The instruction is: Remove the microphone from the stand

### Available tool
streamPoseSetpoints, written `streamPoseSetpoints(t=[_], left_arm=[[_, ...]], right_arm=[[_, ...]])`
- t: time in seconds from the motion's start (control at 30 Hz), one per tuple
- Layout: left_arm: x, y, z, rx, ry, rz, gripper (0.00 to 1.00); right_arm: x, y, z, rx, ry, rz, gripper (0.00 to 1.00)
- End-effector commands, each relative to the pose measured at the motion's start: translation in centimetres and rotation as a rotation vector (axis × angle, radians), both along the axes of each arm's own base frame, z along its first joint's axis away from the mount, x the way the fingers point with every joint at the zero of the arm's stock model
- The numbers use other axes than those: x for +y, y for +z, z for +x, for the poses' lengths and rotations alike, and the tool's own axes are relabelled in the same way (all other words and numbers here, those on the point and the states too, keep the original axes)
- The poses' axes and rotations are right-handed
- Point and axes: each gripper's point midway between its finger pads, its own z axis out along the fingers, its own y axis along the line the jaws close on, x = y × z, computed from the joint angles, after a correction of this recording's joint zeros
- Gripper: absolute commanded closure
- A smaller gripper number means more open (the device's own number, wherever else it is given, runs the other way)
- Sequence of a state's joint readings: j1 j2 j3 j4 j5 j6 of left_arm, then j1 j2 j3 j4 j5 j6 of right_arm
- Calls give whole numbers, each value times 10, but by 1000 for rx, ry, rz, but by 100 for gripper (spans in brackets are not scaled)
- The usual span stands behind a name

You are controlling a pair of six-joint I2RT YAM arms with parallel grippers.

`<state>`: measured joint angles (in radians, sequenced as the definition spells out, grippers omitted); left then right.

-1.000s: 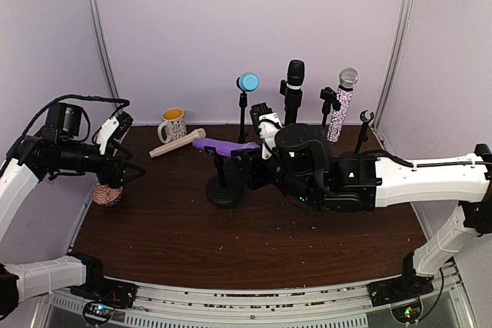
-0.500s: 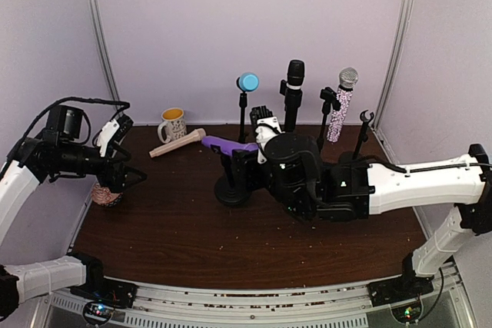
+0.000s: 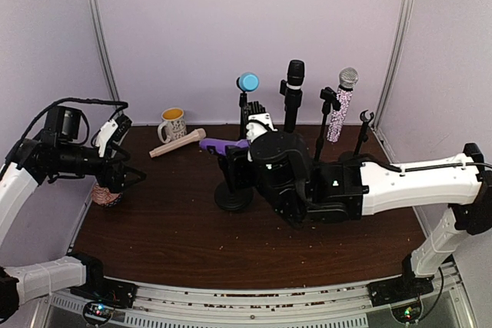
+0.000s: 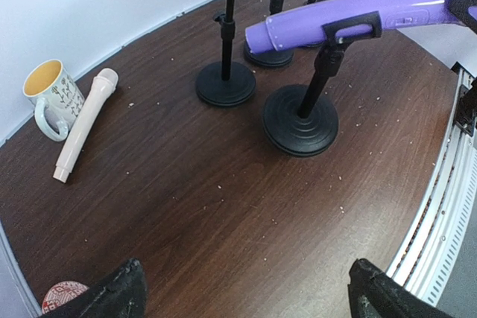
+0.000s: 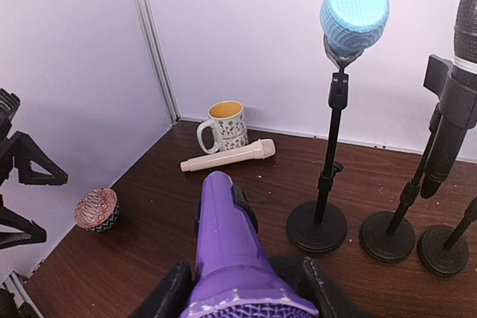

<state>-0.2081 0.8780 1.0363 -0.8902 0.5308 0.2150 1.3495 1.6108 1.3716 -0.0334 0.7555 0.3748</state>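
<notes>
Top external view: dark brown wood-grain worktop (image 3: 177, 243) in a booth with pale lilac walls (image 3: 231, 28) and silver corner posts (image 3: 100, 36). Light crumbs (image 4: 221, 184) are scattered all over the wood.
Task thing: purple plastic microphone (image 3: 219, 144), lying nearly level in the clip of the black round-based stand (image 3: 233, 199), about mid-worktop.
Right hand (image 5: 242, 299): clamped on the fat end of the purple mic, one finger on each side.
Left hand (image 4: 246, 296): spread wide with nothing in it, hanging over the left side of the worktop, well apart from the stand.
Back row: blue-headed microphone (image 3: 247, 81), black microphone (image 3: 295, 74) and glittery silver-headed microphone (image 3: 340, 109), each on its own black stand.
Back left: white mug with a yellow inside (image 3: 173, 124), with a cream microphone (image 3: 177, 144) lying flat just beside it.
Left edge: small red patterned cup (image 3: 106, 194).
Writing: the mug has little black flower drawings, and any lettering is too small to read.
</notes>
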Motion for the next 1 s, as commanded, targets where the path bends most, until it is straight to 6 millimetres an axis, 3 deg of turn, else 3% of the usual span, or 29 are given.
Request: streamPoseSetpoints(t=[0.0,0.37,0.67,0.83,0.97], left_arm=[[1,0,2,-27,5,-6,4],[1,-3,3,-28,-8,3,4],[-7,-16,1,0,-54,-19,7],[-14,-21,1,34,-99,-42,11],[-16,-24,6,38,-115,-30,11]], right_arm=[[-5,52,0,-45,-58,136,65],[-8,61,-7,-48,-4,136,32],[-23,67,-15,-38,54,142,19],[-22,48,-22,25,144,61,13],[-41,29,-30,67,164,38,8]])
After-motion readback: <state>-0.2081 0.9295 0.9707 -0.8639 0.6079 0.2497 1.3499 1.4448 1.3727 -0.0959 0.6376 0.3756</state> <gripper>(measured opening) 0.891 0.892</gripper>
